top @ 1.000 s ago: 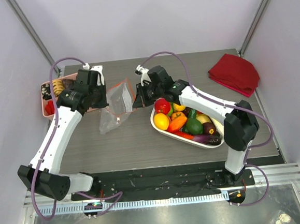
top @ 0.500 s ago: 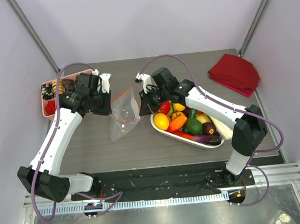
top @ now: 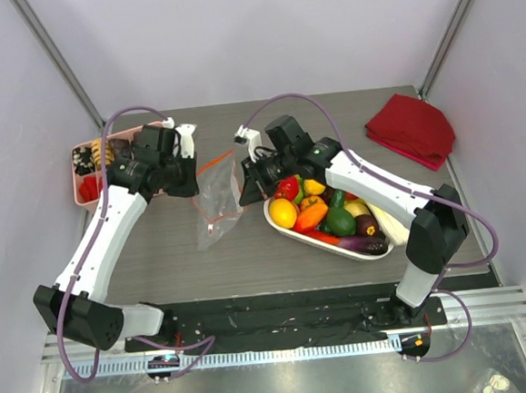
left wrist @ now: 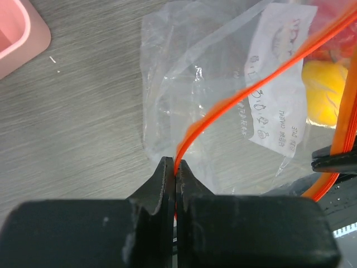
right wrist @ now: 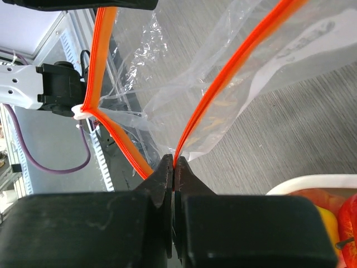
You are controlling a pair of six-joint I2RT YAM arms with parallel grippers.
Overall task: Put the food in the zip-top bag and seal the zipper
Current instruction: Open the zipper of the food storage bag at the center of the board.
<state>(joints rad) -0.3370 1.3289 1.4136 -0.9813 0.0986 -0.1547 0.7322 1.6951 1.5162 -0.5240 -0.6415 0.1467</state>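
Note:
The clear zip-top bag (top: 216, 200) hangs open above the table between my two grippers. My left gripper (top: 196, 173) is shut on one side of the red-orange zipper (top: 216, 161); in the left wrist view the strip (left wrist: 234, 103) runs up out of the closed jaws (left wrist: 176, 165). My right gripper (top: 243, 191) is shut on the other zipper strip (right wrist: 223, 84), pinched at its fingertips (right wrist: 174, 162). The bag's white label (left wrist: 279, 78) faces the left wrist camera. The food (top: 312, 213), red, yellow, orange and green pieces, lies in the white basket (top: 282, 230) just right of the bag.
A pink compartment tray (top: 87, 199) with snack pieces sits at the left, behind my left arm; its corner shows in the left wrist view (left wrist: 17, 33). A red cloth (top: 410, 127) lies at the back right. The basket rim (right wrist: 312, 181) is close under my right gripper.
Both grippers have carried the bag slightly toward the front of the table. The bag's mouth has spread wider between them.

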